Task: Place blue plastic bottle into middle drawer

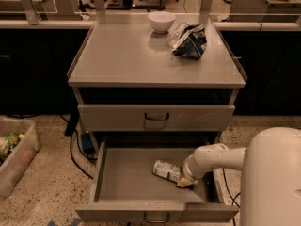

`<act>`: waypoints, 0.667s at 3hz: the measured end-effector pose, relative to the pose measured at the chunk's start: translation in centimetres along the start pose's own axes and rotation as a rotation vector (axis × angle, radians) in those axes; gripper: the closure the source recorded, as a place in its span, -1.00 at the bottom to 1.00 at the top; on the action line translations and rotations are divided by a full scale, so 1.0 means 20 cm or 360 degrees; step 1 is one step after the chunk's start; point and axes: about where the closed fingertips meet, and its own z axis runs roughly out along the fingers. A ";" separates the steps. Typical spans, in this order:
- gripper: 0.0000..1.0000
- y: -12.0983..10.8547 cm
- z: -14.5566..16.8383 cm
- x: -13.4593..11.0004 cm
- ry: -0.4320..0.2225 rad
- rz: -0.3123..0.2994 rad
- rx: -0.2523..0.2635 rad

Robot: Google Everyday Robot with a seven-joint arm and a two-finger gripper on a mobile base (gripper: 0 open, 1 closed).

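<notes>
Release step inside the middle drawer [122,185]
Blue plastic bottle [165,169] lies on the drawer floor with the claw [185,181] beside it, its grip impossible to tell. Next, probably, lift clear.

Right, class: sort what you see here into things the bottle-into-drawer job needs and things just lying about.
Job: blue plastic bottle, lying in the open middle drawer; gripper at one end of the bottle.
Lying about: white bowl, foil snack bag, both on the cabinet top; closed upper drawer.
</notes>
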 end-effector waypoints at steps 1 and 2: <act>-1.00 0.00 0.00 0.00 0.0000 0.0000 0.0000; -1.00 0.00 0.00 0.00 0.0000 0.0000 0.0000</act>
